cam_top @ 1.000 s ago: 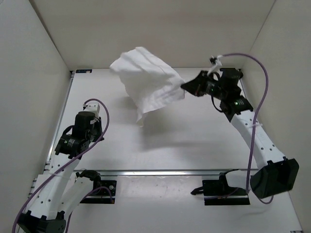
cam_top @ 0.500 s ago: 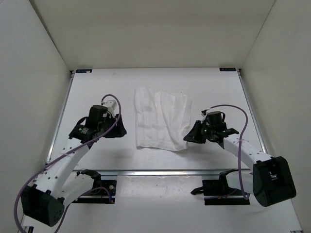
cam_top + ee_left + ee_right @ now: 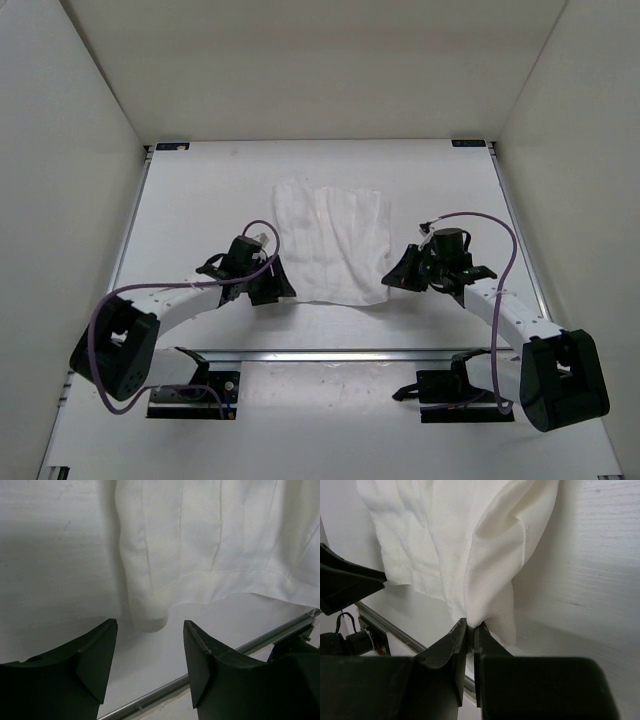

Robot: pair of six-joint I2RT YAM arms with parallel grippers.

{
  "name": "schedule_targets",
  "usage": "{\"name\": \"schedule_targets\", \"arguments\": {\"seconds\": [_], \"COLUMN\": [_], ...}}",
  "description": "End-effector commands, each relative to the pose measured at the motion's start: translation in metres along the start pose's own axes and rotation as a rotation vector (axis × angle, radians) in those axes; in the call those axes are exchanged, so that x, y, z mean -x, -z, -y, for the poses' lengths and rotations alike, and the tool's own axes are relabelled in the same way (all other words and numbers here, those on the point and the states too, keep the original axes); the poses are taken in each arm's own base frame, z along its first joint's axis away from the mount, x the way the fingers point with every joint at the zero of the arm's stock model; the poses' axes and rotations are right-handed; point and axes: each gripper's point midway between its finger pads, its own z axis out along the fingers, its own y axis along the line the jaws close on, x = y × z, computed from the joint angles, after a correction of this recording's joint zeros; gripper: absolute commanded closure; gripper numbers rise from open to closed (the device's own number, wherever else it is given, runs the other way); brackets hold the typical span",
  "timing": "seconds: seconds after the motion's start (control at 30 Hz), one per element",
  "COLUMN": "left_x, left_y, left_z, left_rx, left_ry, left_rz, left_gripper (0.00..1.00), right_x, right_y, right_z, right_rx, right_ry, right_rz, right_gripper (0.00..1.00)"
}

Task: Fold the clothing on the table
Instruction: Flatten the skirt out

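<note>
Now right tool [image 3: 470, 630] pinching corner fold of white garment [image 3: 335, 245], lying flat on desk [image 3: 200, 190] ahead of both tools; left tool [image 3: 150, 647] gaping wide, empty, hem corner sitting just ahead. Fabric thin, floppy, light: probably sagging unless gripped at corners.

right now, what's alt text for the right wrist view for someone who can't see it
The right arm's jaws are shut on a bunched edge of the white clothing, holding it tented off the table; the rest lies spread flat beyond.
</note>
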Motion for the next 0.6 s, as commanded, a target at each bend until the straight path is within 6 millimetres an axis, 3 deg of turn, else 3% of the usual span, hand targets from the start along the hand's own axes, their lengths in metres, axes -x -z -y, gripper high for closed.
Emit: {"name": "schedule_targets", "arguments": {"seconds": [0.0, 0.1, 0.13, 0.23, 0.27, 0.33, 0.4, 0.43, 0.47, 0.5, 0.53, 0.57], "left_x": [0.016, 0.012, 0.010, 0.025, 0.039, 0.070, 0.126, 0.141, 0.166, 0.187, 0.193, 0.212], "left_y": [-0.011, -0.022, -0.026, -0.030, -0.028, -0.014, 0.026, 0.042, 0.072, 0.108, 0.126, 0.166], "left_z": [0.021, 0.014, 0.013, 0.017, 0.023, 0.041, 0.079, 0.091, 0.109, 0.136, 0.136, 0.159], "left_rx": [-0.043, -0.013, -0.008, -0.001, -0.005, -0.026, -0.074, -0.088, -0.092, -0.127, -0.092, -0.123], "left_ry": [0.010, 0.017, 0.025, 0.001, -0.017, -0.051, -0.110, -0.130, -0.161, -0.187, -0.206, -0.238], "left_rz": [0.046, 0.039, 0.030, 0.056, 0.076, 0.132, 0.236, 0.272, 0.341, 0.405, 0.429, 0.524], "left_gripper": [0.35, 0.40, 0.46, 0.82, 0.99, 1.00, 1.00, 1.00, 1.00, 1.00, 1.00, 1.00], "right_x": [0.010, 0.009, 0.009, 0.010, 0.014, 0.025, 0.060, 0.081, 0.092, 0.107, 0.124, 0.135], "right_y": [0.001, 0.002, 0.001, 0.003, 0.004, 0.007, 0.024, 0.039, 0.046, 0.065, 0.087, 0.100], "right_z": [-0.007, -0.008, -0.007, -0.013, -0.015, -0.025, -0.058, -0.080, -0.086, -0.111, -0.131, -0.140], "right_rx": [0.037, 0.047, 0.050, 0.080, 0.088, 0.110, 0.147, 0.170, 0.159, 0.180, 0.187, 0.179], "right_ry": [0.046, 0.058, 0.060, 0.076, 0.074, 0.118, 0.188, 0.241, 0.270, 0.313, 0.352, 0.372], "right_rz": [0.044, 0.040, 0.039, 0.033, 0.032, 0.034, 0.084, 0.126, 0.155, 0.198, 0.265, 0.313], "right_gripper": [1.00, 1.00, 1.00, 1.00, 1.00, 1.00, 1.00, 1.00, 1.00, 1.00, 1.00, 1.00]}}
